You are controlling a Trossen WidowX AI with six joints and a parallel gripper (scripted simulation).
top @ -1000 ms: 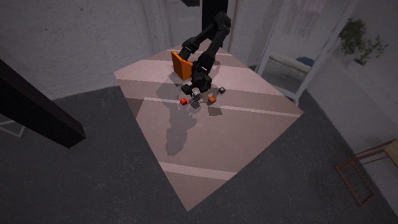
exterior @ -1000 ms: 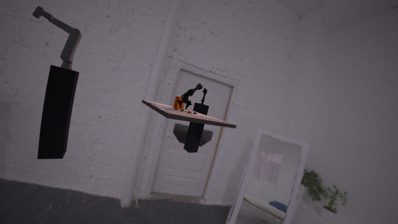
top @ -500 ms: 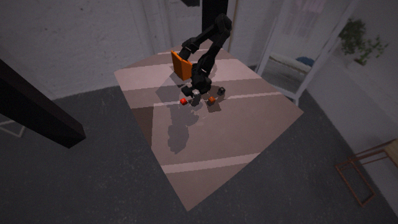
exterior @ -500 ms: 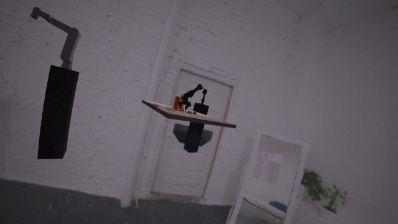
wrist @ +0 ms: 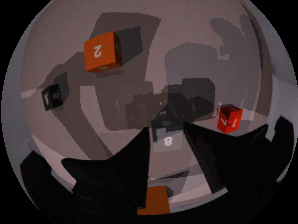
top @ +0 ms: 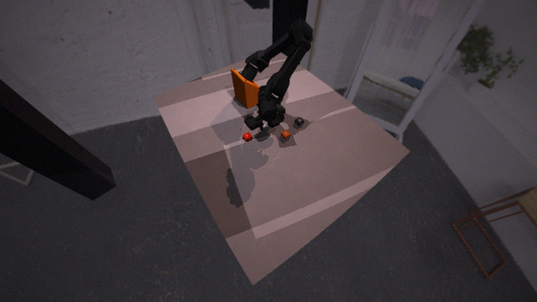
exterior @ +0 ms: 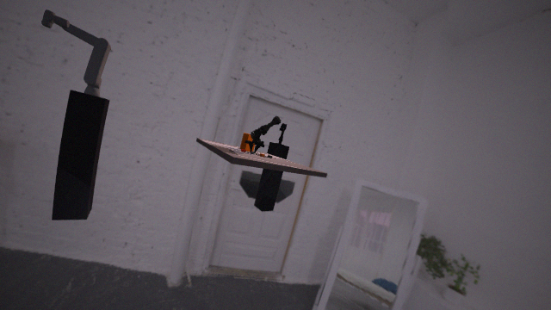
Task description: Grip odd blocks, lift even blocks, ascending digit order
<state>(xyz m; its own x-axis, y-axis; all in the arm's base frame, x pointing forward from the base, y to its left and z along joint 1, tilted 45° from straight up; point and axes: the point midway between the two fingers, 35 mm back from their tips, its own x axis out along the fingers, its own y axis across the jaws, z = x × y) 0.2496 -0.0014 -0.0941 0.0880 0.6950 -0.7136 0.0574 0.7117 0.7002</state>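
Because the grey block marked 8 (top: 266,127) (wrist: 168,142) shows an even digit, it requires a grip, a slight lift, a return to the same spot and a release; it sits at the lower centre of the wrist view, between the fingertips of the gripper (top: 264,129) (exterior: 253,151) (wrist: 167,128). The gripper is partly closed around this block; firm contact on both sides cannot be confirmed, and no lift is evident.

The orange block marked 2 (top: 285,134) (exterior: 262,154) (wrist: 101,52) rests at the upper left of the wrist view; the red block (top: 247,137) (exterior: 244,151) (wrist: 230,119) rests at the right, its digit probably 7; the black block (top: 299,122) (exterior: 269,157) (wrist: 51,97) rests at the left, its digit too small to read with certainty. All three stand apart from the fingers.

Sequence status is a judgement: 8 is probably the last block, with the lower digits presumably done; the pictures do not confirm those steps. Remaining work is likely to complete the grip, raise the block slightly, lower it straight down and open; an uneven grip could tilt or shift it.
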